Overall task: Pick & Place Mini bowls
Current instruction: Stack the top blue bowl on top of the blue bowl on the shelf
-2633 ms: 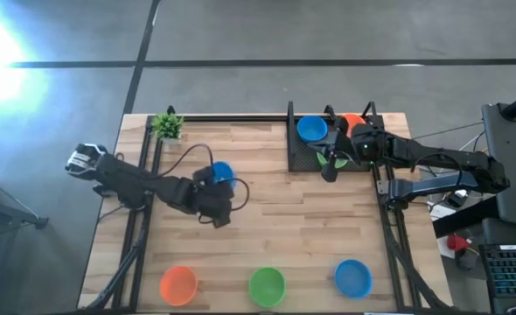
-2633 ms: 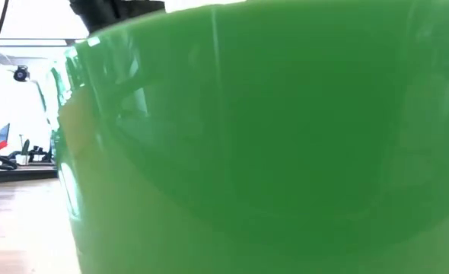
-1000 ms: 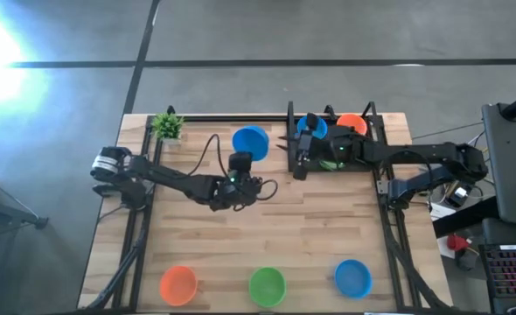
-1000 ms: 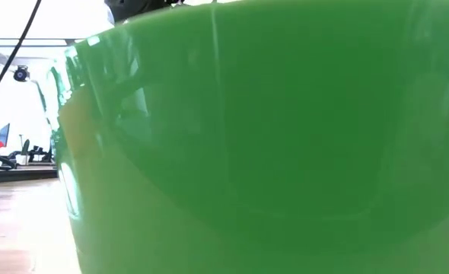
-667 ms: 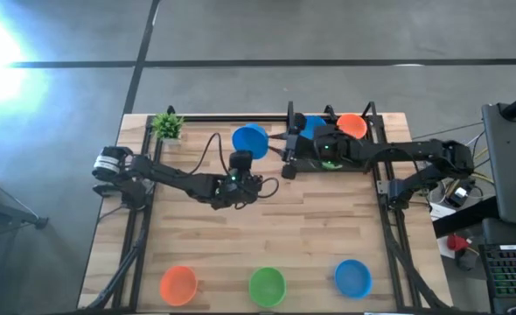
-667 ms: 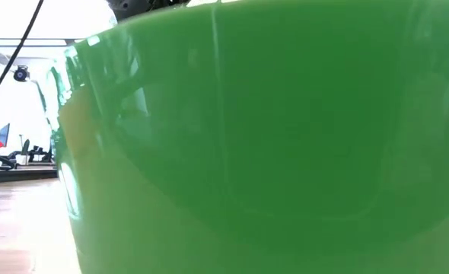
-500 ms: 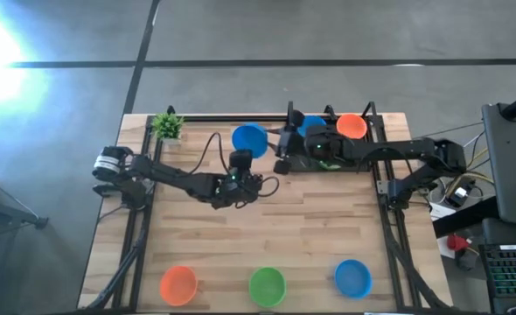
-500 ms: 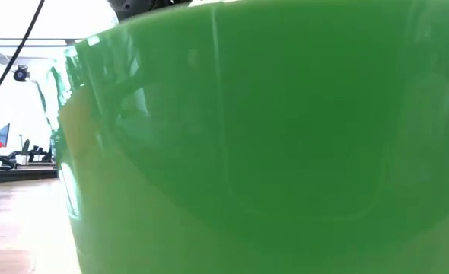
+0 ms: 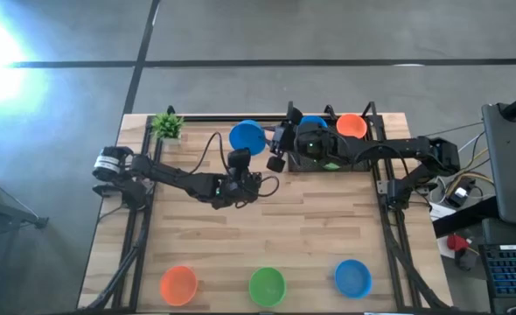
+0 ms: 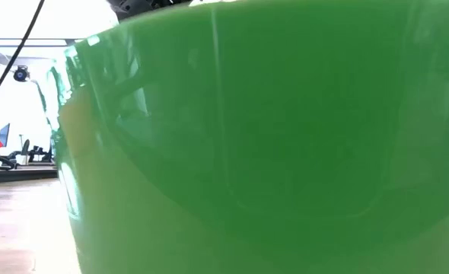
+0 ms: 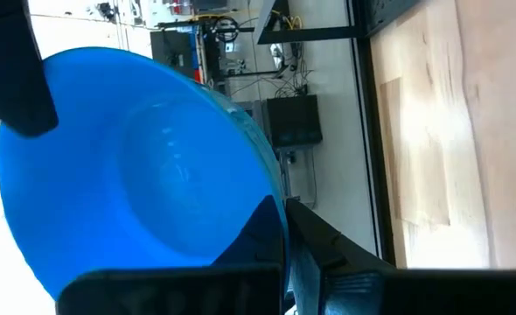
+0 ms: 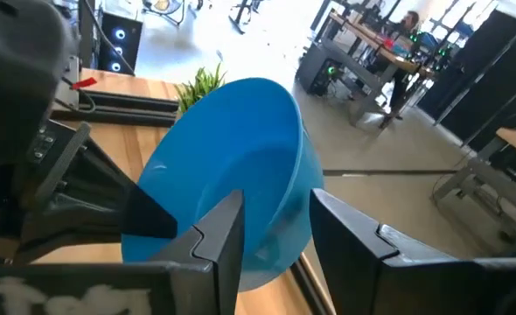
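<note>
Clamped on the rim of a blue bowl (image 9: 247, 137), the left gripper (image 9: 243, 157) holds it tilted above the table's (image 9: 310, 227) far middle, while the right gripper (image 9: 275, 156), fingers (image 12: 207, 234) parted, sits just beside the bowl, its rim between them but not yet pinched.

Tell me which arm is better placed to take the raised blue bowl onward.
The right, probably. The left gripper holds the blue bowl up near the table's far edge, and the right gripper has its open fingers on either side of the bowl's rim, ready to close and take it over.
</note>
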### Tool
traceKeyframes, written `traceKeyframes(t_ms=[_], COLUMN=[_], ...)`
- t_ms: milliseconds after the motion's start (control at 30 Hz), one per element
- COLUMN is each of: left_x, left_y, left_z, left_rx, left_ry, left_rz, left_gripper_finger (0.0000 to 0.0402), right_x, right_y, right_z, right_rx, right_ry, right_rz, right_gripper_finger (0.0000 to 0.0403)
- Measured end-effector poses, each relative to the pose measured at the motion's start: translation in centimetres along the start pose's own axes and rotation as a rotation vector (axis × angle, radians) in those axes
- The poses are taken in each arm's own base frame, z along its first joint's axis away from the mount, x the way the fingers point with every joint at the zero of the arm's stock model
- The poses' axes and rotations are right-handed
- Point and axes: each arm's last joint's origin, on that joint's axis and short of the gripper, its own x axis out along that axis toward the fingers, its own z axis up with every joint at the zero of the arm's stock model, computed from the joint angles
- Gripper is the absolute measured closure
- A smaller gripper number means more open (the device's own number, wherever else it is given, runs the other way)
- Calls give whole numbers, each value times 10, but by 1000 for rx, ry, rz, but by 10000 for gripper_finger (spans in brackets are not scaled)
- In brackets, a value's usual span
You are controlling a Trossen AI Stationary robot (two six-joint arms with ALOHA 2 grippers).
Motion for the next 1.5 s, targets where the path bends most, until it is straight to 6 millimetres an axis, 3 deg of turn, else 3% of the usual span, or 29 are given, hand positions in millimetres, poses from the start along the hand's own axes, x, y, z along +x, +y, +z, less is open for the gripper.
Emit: traceKeyframes(t_ms=[467,800,1167,1500], left_x=[-4,-10,-11,-11], left_y=[0,6,6,7], left_z=[2,6,7,7], left_rx=[-3,-26,-28,-43], left_ry=[-15,-37,-43,-32], left_rz=[0,2,0,12], left_gripper_finger=[402,401,380,322], right_x=[4,5,6,4], right_y=[0,-4,-4,-8], right_z=[-4,-5,-7,-8], right_rx=[19,45,40,40], right_ry=[36,44,52,64], right_rz=[3,-18,-17,-42], right_gripper_finger=[304,387,394,395])
